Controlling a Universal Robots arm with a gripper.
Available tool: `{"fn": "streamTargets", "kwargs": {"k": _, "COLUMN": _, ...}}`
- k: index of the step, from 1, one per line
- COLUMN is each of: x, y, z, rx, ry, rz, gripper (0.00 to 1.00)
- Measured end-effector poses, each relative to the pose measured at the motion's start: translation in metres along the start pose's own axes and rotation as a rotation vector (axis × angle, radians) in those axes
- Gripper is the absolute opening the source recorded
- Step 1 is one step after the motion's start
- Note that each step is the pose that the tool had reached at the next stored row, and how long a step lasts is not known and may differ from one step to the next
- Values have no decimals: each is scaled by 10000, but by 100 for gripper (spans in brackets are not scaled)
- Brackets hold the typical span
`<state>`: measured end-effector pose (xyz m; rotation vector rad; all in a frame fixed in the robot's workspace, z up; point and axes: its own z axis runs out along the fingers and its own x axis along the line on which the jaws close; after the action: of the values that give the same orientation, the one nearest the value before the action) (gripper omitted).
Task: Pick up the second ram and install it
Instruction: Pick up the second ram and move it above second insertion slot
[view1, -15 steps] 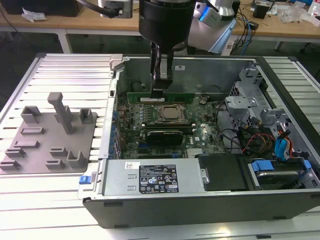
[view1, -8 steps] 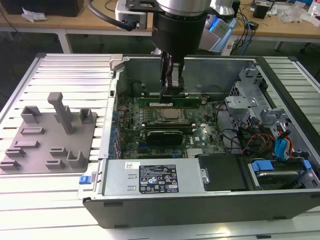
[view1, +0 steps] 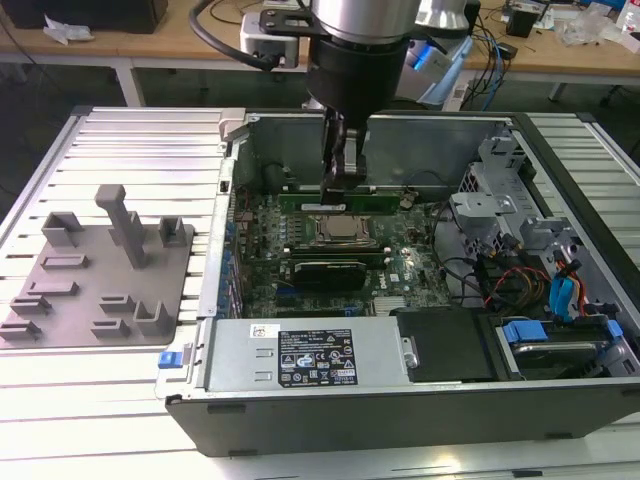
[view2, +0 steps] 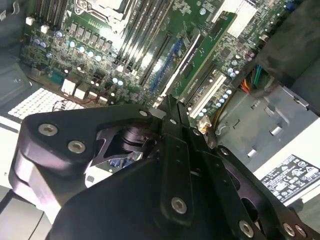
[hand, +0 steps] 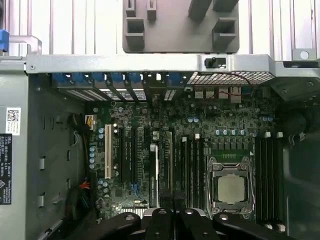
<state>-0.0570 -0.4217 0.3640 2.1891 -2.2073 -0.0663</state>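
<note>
The second ram (view1: 372, 201) lies level just beyond the far side of the processor socket (view1: 340, 230), inside the open computer case (view1: 400, 425). The gripper (view1: 340, 185) comes down from above and is clamped on the stick's upper edge near mid-length. Whether the stick sits in a slot cannot be told.

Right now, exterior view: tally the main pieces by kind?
Open computer case: 1
Grey fixture plate: 1
CPU socket: 1
Hand: 1
Green ram stick, right by the hand: 1
Total: 5
</note>
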Motion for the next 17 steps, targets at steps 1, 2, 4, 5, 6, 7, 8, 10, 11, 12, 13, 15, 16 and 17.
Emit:
{"fn": "streamTargets", "kwargs": {"k": 1, "x": -51, "y": -1, "z": 20, "rx": -1, "ry": 1, "rz": 0, "gripper": 9}}
{"fn": "streamTargets", "kwargs": {"k": 2, "x": -78, "y": -2, "z": 31, "rx": -2, "ry": 0, "rz": 0, "gripper": 9}}
{"fn": "streamTargets", "kwargs": {"k": 4, "x": -133, "y": -3, "z": 55, "rx": -5, "ry": 1, "rz": 0, "gripper": 9}}
{"fn": "streamTargets", "kwargs": {"k": 5, "x": -178, "y": -4, "z": 86, "rx": -14, "ry": 1, "rz": -1, "gripper": 9}}
{"fn": "streamTargets", "kwargs": {"k": 6, "x": -219, "y": -6, "z": 125, "rx": -22, "ry": 2, "rz": 0, "gripper": 9}}
{"fn": "streamTargets", "kwargs": {"k": 7, "x": -252, "y": -7, "z": 159, "rx": -30, "ry": 0, "rz": -1, "gripper": 9}}
{"fn": "streamTargets", "kwargs": {"k": 8, "x": -275, "y": -8, "z": 189, "rx": -37, "ry": 1, "rz": 0, "gripper": 9}}
{"fn": "streamTargets", "kwargs": {"k": 10, "x": -321, "y": -12, "z": 267, "rx": -39, "ry": 0, "rz": 0, "gripper": 9}}
{"fn": "streamTargets", "kwargs": {"k": 11, "x": -333, "y": -14, "z": 305, "rx": -39, "ry": 2, "rz": 0, "gripper": 9}}
{"fn": "streamTargets", "kwargs": {"k": 12, "x": -344, "y": -16, "z": 338, "rx": -39, "ry": 2, "rz": -1, "gripper": 9}}
{"fn": "streamTargets", "kwargs": {"k": 13, "x": -364, "y": -17, "z": 387, "rx": -38, "ry": 0, "rz": -9, "gripper": 9}}
{"fn": "streamTargets", "kwargs": {"k": 15, "x": -393, "y": -19, "z": 456, "rx": -39, "ry": 2, "rz": -17, "gripper": 9}}
{"fn": "streamTargets", "kwargs": {"k": 16, "x": -399, "y": -20, "z": 472, "rx": -39, "ry": 2, "rz": -17, "gripper": 9}}
{"fn": "streamTargets", "kwargs": {"k": 17, "x": -404, "y": -21, "z": 488, "rx": -39, "ry": 1, "rz": -18, "gripper": 9}}
